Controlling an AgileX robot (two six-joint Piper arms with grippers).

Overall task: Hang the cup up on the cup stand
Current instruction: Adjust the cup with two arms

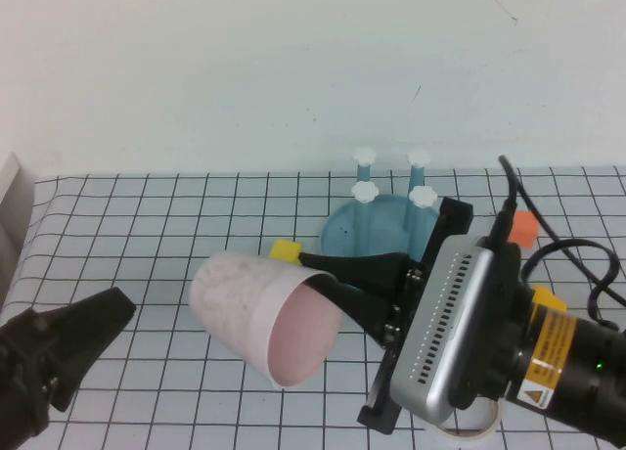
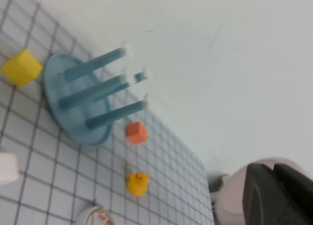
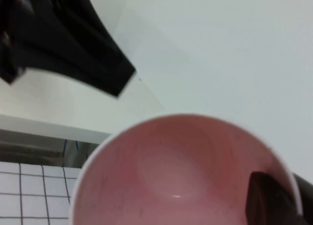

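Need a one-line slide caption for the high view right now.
Right pincer holds the pink cup by its rim, tilted above the table, near the cup stand; left pincer shut, empty.

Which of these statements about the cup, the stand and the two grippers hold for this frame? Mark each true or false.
1. The right gripper grips the pink cup by its rim. True.
2. The cup hangs on a post of the cup stand. False: it is held in the air, tilted, nearer than the stand.
3. The left gripper holds the cup. False: it is shut on nothing, low at the left.
4. A yellow block lies left of the stand. True.
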